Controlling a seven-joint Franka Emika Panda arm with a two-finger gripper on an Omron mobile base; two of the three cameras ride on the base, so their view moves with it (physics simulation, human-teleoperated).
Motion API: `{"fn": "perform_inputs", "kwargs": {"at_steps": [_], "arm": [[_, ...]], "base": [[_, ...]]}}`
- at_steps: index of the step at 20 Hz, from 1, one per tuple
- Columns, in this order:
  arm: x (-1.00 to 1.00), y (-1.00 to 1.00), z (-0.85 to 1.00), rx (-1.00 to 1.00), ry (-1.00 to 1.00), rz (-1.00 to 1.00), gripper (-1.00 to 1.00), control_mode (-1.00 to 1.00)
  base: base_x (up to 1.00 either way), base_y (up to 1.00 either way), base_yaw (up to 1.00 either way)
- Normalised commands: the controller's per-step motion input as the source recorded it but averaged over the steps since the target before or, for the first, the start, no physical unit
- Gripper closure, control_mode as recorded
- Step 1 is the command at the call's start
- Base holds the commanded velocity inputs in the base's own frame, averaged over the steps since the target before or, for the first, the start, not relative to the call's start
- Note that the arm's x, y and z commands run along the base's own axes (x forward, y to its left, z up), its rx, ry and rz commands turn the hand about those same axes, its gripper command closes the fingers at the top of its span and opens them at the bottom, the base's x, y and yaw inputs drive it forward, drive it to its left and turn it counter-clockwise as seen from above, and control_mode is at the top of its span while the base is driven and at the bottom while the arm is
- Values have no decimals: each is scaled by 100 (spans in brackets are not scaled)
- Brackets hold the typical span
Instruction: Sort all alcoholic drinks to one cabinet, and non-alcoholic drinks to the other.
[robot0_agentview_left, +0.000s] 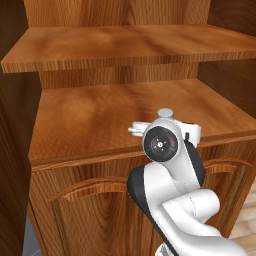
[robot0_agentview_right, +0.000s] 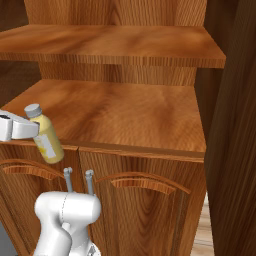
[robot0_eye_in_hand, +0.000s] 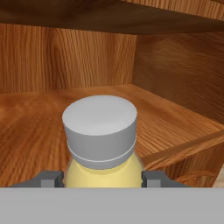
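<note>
My gripper (robot0_eye_in_hand: 101, 179) is shut on the plump yellow juice bottle (robot0_eye_in_hand: 103, 168) just below its pale grey cap (robot0_eye_in_hand: 99, 124), one dark fingertip (robot0_eye_in_hand: 50, 178) on each side. In the right base view the bottle (robot0_agentview_right: 46, 136) hangs tilted at the front left edge of the brown cabinet's lower shelf board (robot0_agentview_right: 130, 115), with the gripper (robot0_agentview_right: 34, 130) reaching in from the left. In the left base view the cap (robot0_agentview_left: 165, 113) peeks above my wrist, near the front edge of the board (robot0_agentview_left: 95, 120).
An upper shelf board (robot0_agentview_left: 125, 47) spans the bay above. Below the lower board are arched-panel doors (robot0_agentview_right: 150, 210) with two metal handles (robot0_agentview_right: 89, 181). Dark wooden side walls (robot0_agentview_right: 235, 125) flank the bay.
</note>
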Motion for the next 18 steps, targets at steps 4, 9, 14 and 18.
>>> {"fn": "perform_inputs", "kwargs": {"at_steps": [4, 9, 14, 18], "arm": [[17, 7, 4, 0, 0, 3, 100, -100], [26, 10, 0, 0, -3, 8, 100, -100], [26, 8, 0, 0, -5, 13, 100, -100], [27, 9, 0, 0, -3, 12, 100, -100]], "base": [[0, 0, 0], [0, 0, 0], [0, 0, 0], [0, 0, 0]]}}
